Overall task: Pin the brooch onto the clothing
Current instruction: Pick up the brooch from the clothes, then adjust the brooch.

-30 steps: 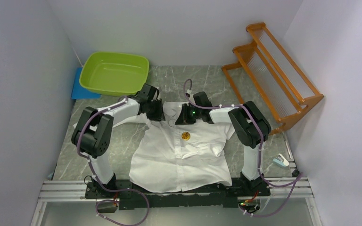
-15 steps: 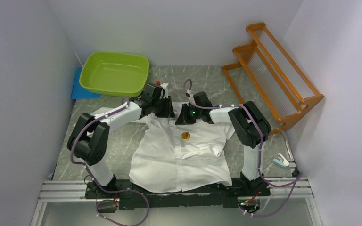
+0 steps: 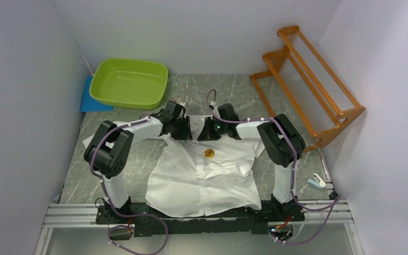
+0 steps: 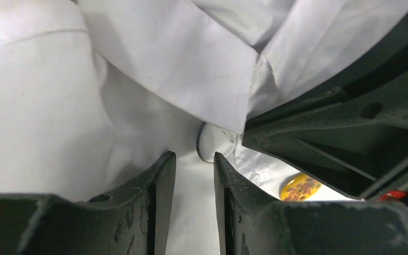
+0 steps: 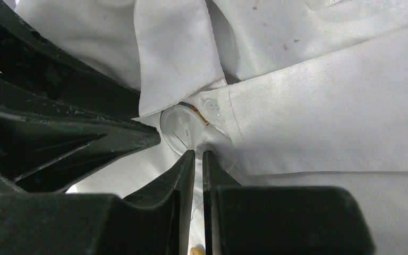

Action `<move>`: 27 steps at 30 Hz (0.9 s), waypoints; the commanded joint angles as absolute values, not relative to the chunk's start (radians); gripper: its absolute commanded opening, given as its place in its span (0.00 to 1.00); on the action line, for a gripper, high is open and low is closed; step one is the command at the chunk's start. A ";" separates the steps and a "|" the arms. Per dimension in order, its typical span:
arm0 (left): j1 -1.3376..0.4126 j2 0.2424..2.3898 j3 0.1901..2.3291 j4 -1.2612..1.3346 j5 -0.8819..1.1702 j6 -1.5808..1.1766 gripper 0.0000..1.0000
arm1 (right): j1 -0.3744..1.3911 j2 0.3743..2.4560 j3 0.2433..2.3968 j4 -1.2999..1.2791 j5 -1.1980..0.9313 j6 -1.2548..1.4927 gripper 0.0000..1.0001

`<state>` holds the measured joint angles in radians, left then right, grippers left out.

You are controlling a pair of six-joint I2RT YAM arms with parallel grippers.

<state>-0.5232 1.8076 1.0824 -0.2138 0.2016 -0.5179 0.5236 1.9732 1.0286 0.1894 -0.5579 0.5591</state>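
Note:
The clothing (image 3: pixel 202 180), a white shirt, lies flat on the grey table with its collar at the far end. The round yellow brooch (image 3: pixel 209 153) sits on its chest, and also shows low in the left wrist view as the brooch (image 4: pixel 299 187). Both grippers meet at the collar. My left gripper (image 3: pixel 187 129) stands open over the fabric with nothing between its fingers (image 4: pixel 162 178). My right gripper (image 5: pixel 198 154) is shut on a fold of the shirt below the collar (image 5: pixel 172 48). A second round brooch, its back and needle showing, lies on the fabric between the two grippers.
A green basin (image 3: pixel 129 82) stands on a blue mat (image 3: pixel 90 101) at the back left. A wooden rack (image 3: pixel 311 79) fills the back right. A small white and blue object (image 3: pixel 316 182) lies by the right wall. White walls close in on three sides.
My left gripper has swung right along the collar until it is close beside the right gripper, and its jaws have spread wider. The right arm, the shirt and the yellow brooch have stayed put.

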 commanded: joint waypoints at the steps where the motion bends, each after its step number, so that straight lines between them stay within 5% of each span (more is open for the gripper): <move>1: -0.514 1.823 1.068 -0.221 0.149 -0.528 0.38 | 0.531 1.966 1.019 0.216 -0.565 0.544 0.15; 9: -0.506 1.848 1.033 -0.034 0.334 -0.552 0.32 | 0.531 1.972 1.020 0.219 -0.574 0.543 0.15; 20: -0.501 1.753 0.993 0.036 0.379 -0.532 0.03 | 0.529 1.935 1.019 0.201 -0.576 0.523 0.16; 23: -0.502 1.691 1.007 -0.048 0.322 -0.468 0.03 | 0.528 1.883 1.022 0.172 -0.573 0.496 0.22; 27: -0.502 1.599 1.028 -0.147 0.253 -0.384 0.03 | 0.525 1.777 0.996 0.160 -0.573 0.474 0.42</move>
